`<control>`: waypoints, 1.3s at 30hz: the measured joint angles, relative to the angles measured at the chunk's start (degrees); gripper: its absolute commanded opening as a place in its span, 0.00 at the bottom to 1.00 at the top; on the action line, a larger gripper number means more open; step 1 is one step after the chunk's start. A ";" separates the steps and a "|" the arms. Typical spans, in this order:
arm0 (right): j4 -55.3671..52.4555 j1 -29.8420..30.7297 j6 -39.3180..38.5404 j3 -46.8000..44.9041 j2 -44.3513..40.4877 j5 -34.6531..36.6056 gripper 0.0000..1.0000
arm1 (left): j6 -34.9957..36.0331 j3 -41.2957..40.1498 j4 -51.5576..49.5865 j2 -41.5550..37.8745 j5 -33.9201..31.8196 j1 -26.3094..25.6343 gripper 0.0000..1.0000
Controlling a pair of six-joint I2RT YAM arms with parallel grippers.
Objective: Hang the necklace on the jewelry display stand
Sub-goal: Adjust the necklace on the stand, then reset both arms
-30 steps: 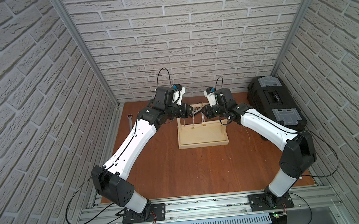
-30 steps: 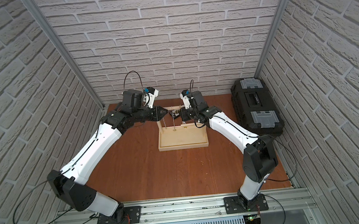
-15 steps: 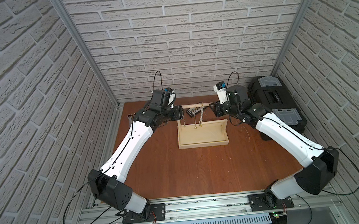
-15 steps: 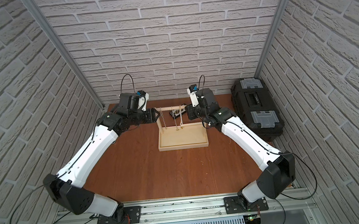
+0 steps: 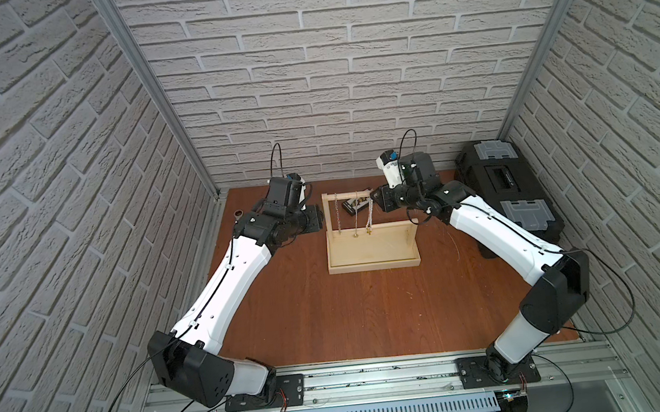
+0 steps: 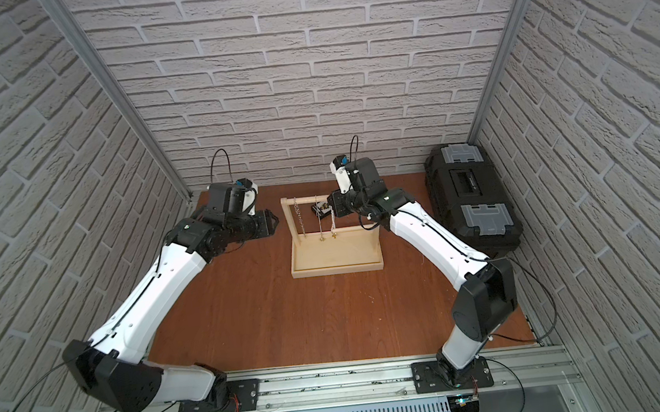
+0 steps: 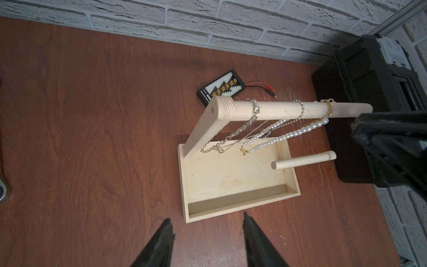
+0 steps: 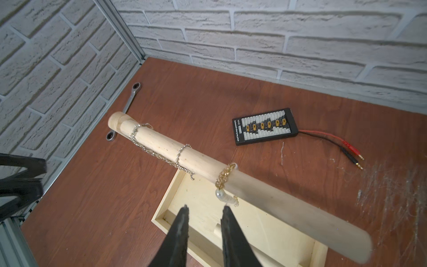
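The pale wooden jewelry display stand stands at the back middle of the table. A pearl necklace with a gold clasp hangs on its dowel bar, free of both grippers. Two silver chains hang beside it. My left gripper is open and empty, just left of the stand's post. At the bar's free end my right gripper is open too, with its tips just short of the pearls and nothing between them.
A black toolbox sits against the right wall. Behind the stand lies a black connector board with red and black leads. A wrench lies at the back left corner. A short peg rises from the tray.
The left gripper has drawn back from the middle of the bar to the left, and the right one is still by the bar. The left gripper has opened. The pearl necklace stays on the bar.
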 measured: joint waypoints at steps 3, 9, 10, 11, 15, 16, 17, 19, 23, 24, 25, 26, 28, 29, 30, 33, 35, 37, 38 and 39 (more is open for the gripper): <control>-1.86 0.57 0.17 -0.02 1.31 0.13 0.35 | -0.02 -0.63 0.00 -0.57 -0.02 0.59 0.51; -3.91 2.45 -0.94 -0.55 -1.92 3.43 0.50 | -1.75 -5.33 0.66 -3.39 -0.48 4.17 0.69; -4.22 2.67 -1.40 -1.01 -3.37 4.33 0.73 | -2.27 -6.80 0.79 -4.28 -1.03 5.38 0.70; -4.59 2.86 -1.86 -1.49 -4.79 5.05 0.98 | -2.47 -8.22 0.94 -5.14 -1.68 6.43 0.71; -4.46 3.19 -3.58 -5.49 -12.44 9.73 1.00 | -3.02 -14.97 2.86 -8.79 -7.34 10.56 0.92; -4.39 3.17 -3.96 -6.67 -14.29 11.19 1.00 | -2.97 -17.29 4.55 -9.90 -9.14 11.19 0.98; -4.22 3.17 -4.37 -7.72 -15.91 12.76 1.00 | -2.54 -19.85 6.78 -11.06 -10.84 11.67 0.98; -3.52 3.15 -4.66 -10.32 -19.08 17.51 1.00 | -0.59 -26.93 13.57 -14.29 -14.73 11.93 0.98; 0.50 1.09 -4.81 -17.14 -23.41 24.70 0.99 | 6.62 -42.14 30.34 -20.61 -17.29 13.90 0.98; 2.01 -0.31 -4.92 -19.71 -24.24 25.62 0.99 | 8.83 -45.03 33.83 -21.16 -17.09 15.17 0.98; 2.84 -1.73 -4.92 -21.84 -24.59 26.08 0.99 | 10.71 -46.75 36.22 -20.79 -16.59 17.00 0.98; 3.52 -3.06 -4.92 -23.67 -24.61 26.45 0.99 | 11.89 -47.45 37.83 -20.06 -15.74 18.60 0.98; 4.79 -5.79 -5.31 -27.61 -24.09 27.08 0.99 | 14.56 -48.54 42.97 -17.40 -13.86 22.49 0.98; 5.60 -6.86 -5.77 -29.49 -23.87 27.28 0.99 | 16.09 -49.37 46.07 -16.26 -13.53 23.69 0.98; 6.73 -7.98 -6.27 -31.82 -23.67 27.47 0.99 | 17.53 -50.47 49.53 -14.97 -13.46 24.65 0.98; 10.80 -10.43 -6.64 -38.64 -23.89 27.65 0.99 | 20.39 -53.48 58.16 -10.01 -12.24 26.56 0.98; 14.47 -11.82 -6.60 -43.21 -24.94 28.20 0.99 | 21.94 -55.12 63.45 -5.75 -10.75 27.56 0.98; 19.30 -13.38 -6.64 -48.50 -27.41 29.53 0.99 | 23.17 -57.05 69.77 -0.57 -9.05 28.76 0.98; 21.66 -14.25 -6.71 -50.90 -28.81 30.08 0.99 | 23.45 -57.81 72.11 1.25 -8.26 29.20 0.98; 24.41 -15.21 -7.21 -53.51 -30.36 30.71 0.99 | 23.71 -58.86 75.12 3.34 -7.52 29.62 0.98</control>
